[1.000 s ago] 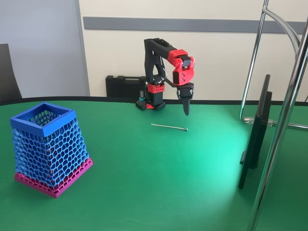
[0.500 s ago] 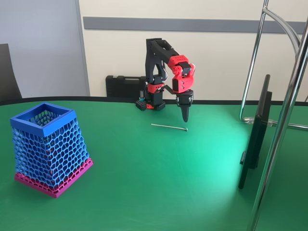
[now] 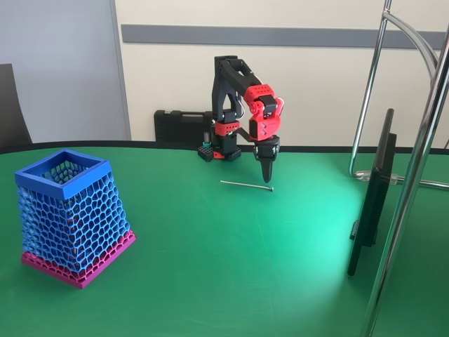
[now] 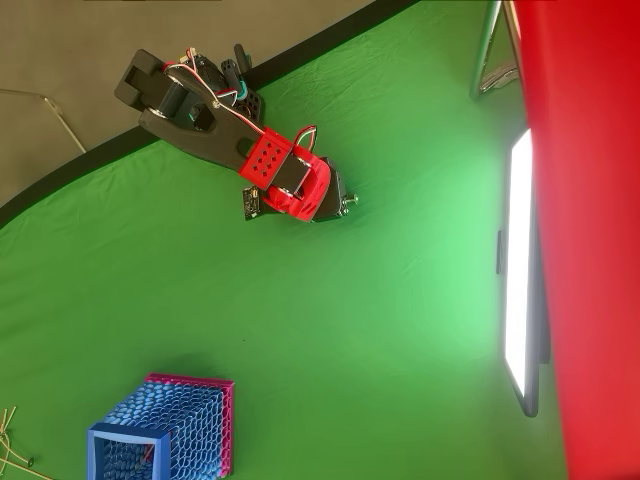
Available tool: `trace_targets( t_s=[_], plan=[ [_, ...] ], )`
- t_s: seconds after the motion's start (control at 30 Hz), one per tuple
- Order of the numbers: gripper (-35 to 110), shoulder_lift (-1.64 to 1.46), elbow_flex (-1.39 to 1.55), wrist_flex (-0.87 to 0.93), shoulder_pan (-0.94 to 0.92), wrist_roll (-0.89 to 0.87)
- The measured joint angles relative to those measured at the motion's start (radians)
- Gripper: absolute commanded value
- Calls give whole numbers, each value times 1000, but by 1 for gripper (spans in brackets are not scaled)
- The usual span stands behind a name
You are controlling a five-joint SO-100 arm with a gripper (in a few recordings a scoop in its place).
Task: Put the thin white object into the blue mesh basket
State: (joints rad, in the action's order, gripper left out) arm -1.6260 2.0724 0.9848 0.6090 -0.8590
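The thin white object (image 3: 245,185) lies flat on the green table in the fixed view, a slender grey stick with its darker tip at the right end. My gripper (image 3: 266,175) points straight down just above that right end, fingers slightly apart and holding nothing. In the overhead view the red wrist covers the gripper (image 4: 322,203). The blue mesh basket (image 3: 70,184) stands upright at the table's near left, far from the gripper, with a pink base band; from overhead the basket (image 4: 175,415) is at the bottom left.
A black case (image 3: 179,126) sits behind the arm's base. Chrome tubes (image 3: 370,91) and a dark monitor (image 3: 375,189) stand at the right. A dark chair back (image 3: 10,105) shows at the far left. Open green table lies between stick and basket.
The gripper has come down and shifted slightly left, closing in on the stick's right end. The stick and the basket have not moved.
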Motion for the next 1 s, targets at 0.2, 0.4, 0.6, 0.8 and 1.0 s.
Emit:
trace_targets(
  t_s=[0.2,0.4,0.6,0.8,1.0],
  plan=[
    [11,26,0,-6,0,8],
    [12,57,0,-32,-12,9],
    [12,80,0,-51,-18,17],
    [11,103,0,-51,-9,17],
    [12,106,-2,-51,-3,17]
  ],
)
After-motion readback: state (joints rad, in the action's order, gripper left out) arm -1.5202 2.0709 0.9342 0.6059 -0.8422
